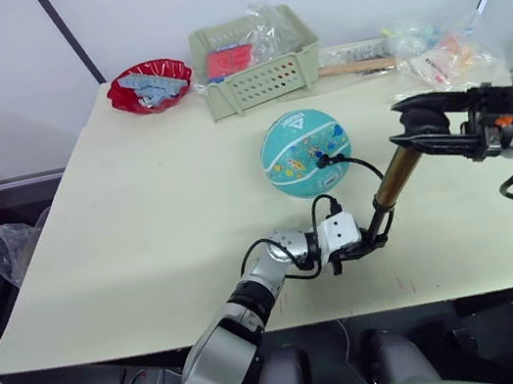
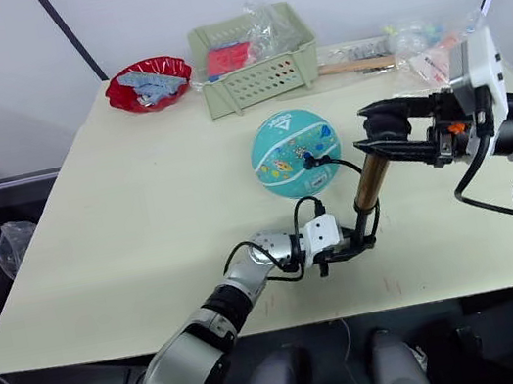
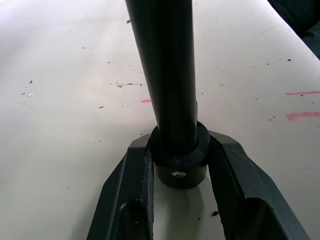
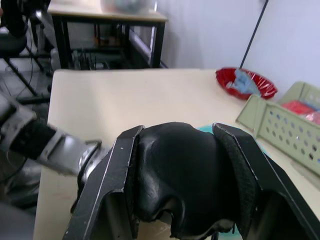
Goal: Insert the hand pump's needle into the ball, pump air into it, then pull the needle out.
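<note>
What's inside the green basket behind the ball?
The green basket holds a red packet and crumpled clear plastic bags. Its perforated front wall and the bags cover whatever lies lower down, so nothing more can be made out.

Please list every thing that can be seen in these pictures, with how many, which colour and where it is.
table: one, cream, bearing everything.
ball: one, teal with white seams and cartoon prints, centre of the table.
hand pump: one, brass-gold barrel with black ends, standing tilted right of the ball; its black hose runs to the ball.
needle: too small to tell; the hose end sits on the ball.
basket: one, pale green, far side, holding red and clear packets.
bowl: one, red, far left, holding blue pieces.
clear bags: several, far right.
wooden-handled tool: one, beside the basket.
left gripper: black, clamped on the pump's base.
right gripper: black, clamped on the pump's black handle.
</note>
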`<state>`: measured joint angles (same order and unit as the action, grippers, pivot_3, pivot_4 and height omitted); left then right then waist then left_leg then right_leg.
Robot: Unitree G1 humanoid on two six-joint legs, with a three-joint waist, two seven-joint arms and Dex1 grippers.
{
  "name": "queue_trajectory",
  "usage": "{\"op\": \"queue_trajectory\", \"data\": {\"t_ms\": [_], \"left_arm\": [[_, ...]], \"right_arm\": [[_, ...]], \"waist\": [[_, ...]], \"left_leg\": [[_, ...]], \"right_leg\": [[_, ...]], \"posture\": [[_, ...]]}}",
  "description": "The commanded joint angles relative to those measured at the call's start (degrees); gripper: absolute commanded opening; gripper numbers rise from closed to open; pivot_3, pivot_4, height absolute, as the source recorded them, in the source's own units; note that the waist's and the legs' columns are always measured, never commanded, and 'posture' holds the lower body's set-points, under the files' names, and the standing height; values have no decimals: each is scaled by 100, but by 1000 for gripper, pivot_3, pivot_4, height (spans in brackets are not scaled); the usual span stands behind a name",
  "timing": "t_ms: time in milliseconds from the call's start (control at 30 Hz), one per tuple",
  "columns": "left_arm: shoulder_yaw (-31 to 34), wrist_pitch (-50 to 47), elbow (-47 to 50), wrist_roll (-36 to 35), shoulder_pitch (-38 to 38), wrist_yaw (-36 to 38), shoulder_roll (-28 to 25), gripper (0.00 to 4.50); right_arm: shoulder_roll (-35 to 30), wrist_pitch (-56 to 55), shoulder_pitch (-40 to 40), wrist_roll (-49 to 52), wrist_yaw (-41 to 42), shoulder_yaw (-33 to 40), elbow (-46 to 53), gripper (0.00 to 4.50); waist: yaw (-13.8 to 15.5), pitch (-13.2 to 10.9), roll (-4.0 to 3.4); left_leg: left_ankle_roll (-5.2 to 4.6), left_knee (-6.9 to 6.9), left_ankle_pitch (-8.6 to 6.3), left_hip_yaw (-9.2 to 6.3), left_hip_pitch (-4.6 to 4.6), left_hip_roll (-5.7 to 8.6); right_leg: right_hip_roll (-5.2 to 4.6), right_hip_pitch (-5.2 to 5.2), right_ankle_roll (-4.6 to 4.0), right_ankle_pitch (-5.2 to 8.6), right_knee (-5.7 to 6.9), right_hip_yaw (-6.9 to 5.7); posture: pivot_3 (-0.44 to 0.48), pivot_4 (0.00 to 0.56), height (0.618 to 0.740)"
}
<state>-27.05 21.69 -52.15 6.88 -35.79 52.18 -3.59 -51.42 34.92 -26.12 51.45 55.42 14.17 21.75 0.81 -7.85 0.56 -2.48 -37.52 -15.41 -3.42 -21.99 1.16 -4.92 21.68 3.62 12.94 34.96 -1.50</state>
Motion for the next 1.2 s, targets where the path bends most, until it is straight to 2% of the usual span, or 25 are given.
{"op": "queue_trajectory", "data": {"t_ms": [33, 233, 367, 400, 633, 767, 967, 1200], "left_arm": [[-303, -389, -840, 569, 373, 2, -232, 1068], [-317, -392, -789, 565, 401, 33, -240, 1068], [-307, -400, -790, 559, 378, 46, -250, 1068], [-302, -402, -804, 560, 365, 44, -250, 1068], [-289, -404, -818, 559, 353, 45, -248, 1068], [-285, -416, -844, 561, 331, 36, -219, 1068], [-288, -405, -893, 582, 299, 17, -184, 1068], [-282, -389, -914, 590, 296, 7, -164, 1068]], "right_arm": [[177, 47, -230, 650, -461, 620, 388, 1650], [649, -276, 1046, -190, -336, -80, 570, 1650], [781, -482, 1474, -550, -207, -388, 422, 1650], [798, -572, 1576, -690, -154, -480, 339, 1650], [988, -1175, 1973, -1377, 48, -822, -132, 1650], [1136, -1861, 2335, -2176, 80, -1258, -613, 1650], [1337, -2474, 2321, -2207, 177, -1129, -758, 1650], [910, -2044, 1753, -1497, 318, -547, -291, 1650]], "waist": [[4, -6, 9], [6, 31, 37], [-13, 83, 73], [-13, 87, 75], [-6, 106, 82], [-2, 120, 98], [1, 126, 94], [17, 96, 51]], "left_leg": [[0, 0, 0, -4, -2, 0], [0, 4, -1, -5, 0, 3], [0, 5, -1, -6, 19, 1], [0, 5, -1, -9, 25, -6], [0, 5, -1, -14, 26, -14], [0, 5, -1, -14, 26, -13], [0, 5, -1, -13, 27, -11], [0, 4, -1, -15, 19, 0]], "right_leg": [[-1, 0, 0, 0, 0, -3], [-4, -3, 1, 1, -1, -8], [-2, -13, 1, 3, -1, -7], [-1, -14, -17, 15, 1, -2], [26, -16, -2, 3, 1, -4], [25, -16, -3, 3, 0, -4], [24, -16, -4, 6, 0, -3], [14, -13, -1, 3, -1, -6]], "posture": [[0, 150, 740], [0, 150, 740], [0, 150, 740], [0, 150, 740], [0, 150, 740], [0, 150, 740], [0, 150, 740], [0, 150, 740]]}}
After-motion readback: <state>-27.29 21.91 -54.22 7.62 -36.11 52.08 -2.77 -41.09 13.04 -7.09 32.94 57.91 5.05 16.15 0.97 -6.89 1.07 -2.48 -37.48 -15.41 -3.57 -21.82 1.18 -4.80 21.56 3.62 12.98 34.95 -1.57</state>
